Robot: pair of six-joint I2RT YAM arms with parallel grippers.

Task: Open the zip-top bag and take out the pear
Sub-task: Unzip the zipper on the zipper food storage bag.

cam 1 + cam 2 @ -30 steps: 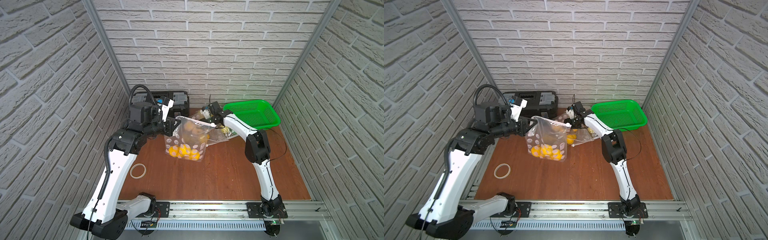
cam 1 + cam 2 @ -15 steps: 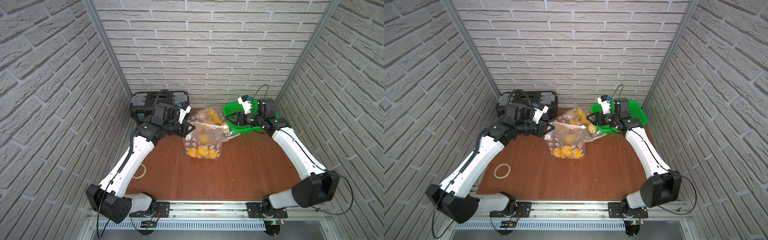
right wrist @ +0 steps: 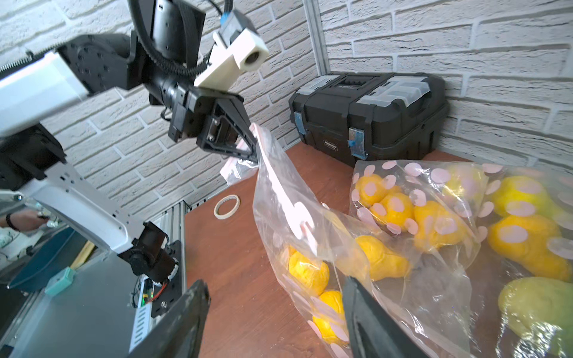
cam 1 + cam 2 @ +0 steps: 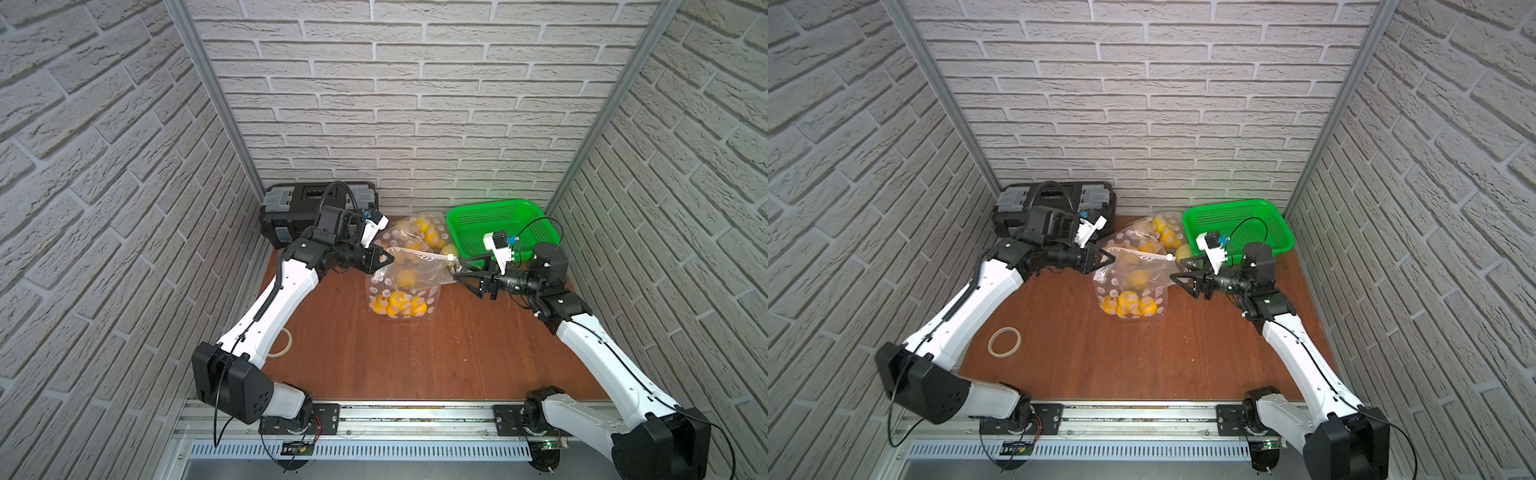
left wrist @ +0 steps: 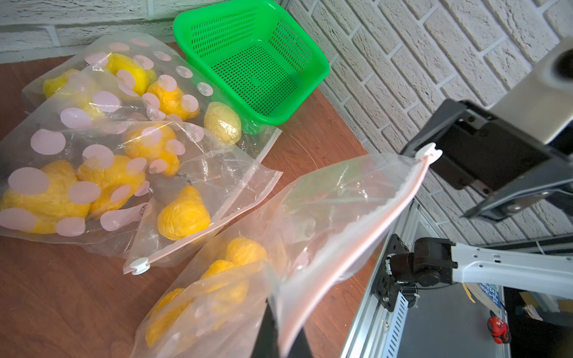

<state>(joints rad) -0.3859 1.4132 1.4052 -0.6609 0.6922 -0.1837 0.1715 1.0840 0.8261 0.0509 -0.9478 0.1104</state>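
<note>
Now: left gripper [image 4: 385, 262] clamps the zip-top bag's [image 4: 415, 272] corner, over the table [image 4: 415, 361] toward its back edge. The zip runs to the slider [image 4: 450, 258], just beside the right gripper [image 4: 461, 271], jaws apart, contact unclear. Pears [image 4: 398, 302] inside.

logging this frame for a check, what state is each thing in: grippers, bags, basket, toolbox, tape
held bag: top held up, pears inside, seal unclear
left gripper: shut on the held bag's corner
right gripper: open, by its slider
other bags: lying on the table, pears inside
green basket: upright, empty
toolbox: lid shut
tape roll: flat on the table
</note>
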